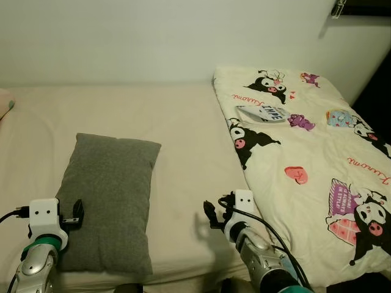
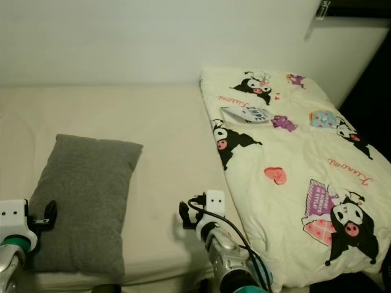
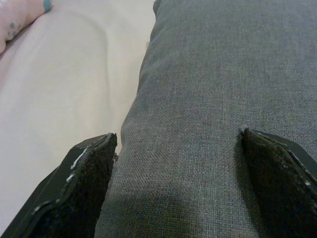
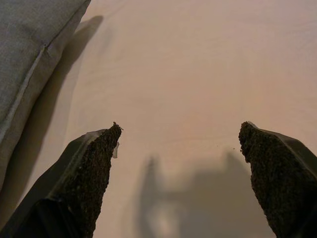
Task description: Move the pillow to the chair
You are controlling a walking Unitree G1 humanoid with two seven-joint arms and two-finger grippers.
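Observation:
A grey rectangular pillow lies flat on the cream bed sheet, near the bed's front edge on my left. My left gripper is open at the pillow's near left corner; in the left wrist view its fingers straddle the grey fabric at that edge. My right gripper is open over bare sheet to the right of the pillow, with nothing between its fingertips. The pillow's zipped side shows off to one side in the right wrist view.
A cream quilt with black cartoon figures covers the right part of the bed. A small packet lies on it. A pink cushion corner shows at the far left. A white wall runs behind the bed.

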